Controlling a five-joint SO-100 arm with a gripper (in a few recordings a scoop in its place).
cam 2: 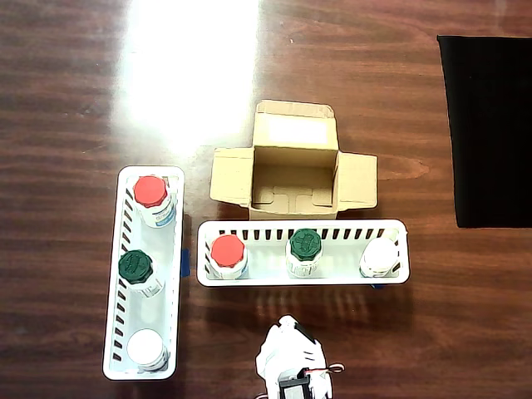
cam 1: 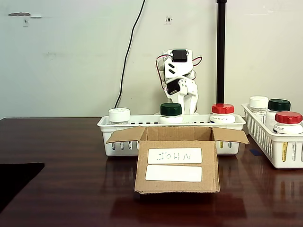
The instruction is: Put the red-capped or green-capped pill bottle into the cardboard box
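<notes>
Behind the near basket on the tabletop, folded back, nothing grasped – jaws' spread cannot tell; red-capped bottle and green-capped bottle in that basket, cardboard box empty – approach pending, calling for a reach down over one cap.

Arm runs off the bottom edge in the overhead view, folded up, pincer hidden. In the fixed view the cardboard box masks the long basket's middle, and the side basket is clipped at right.
</notes>
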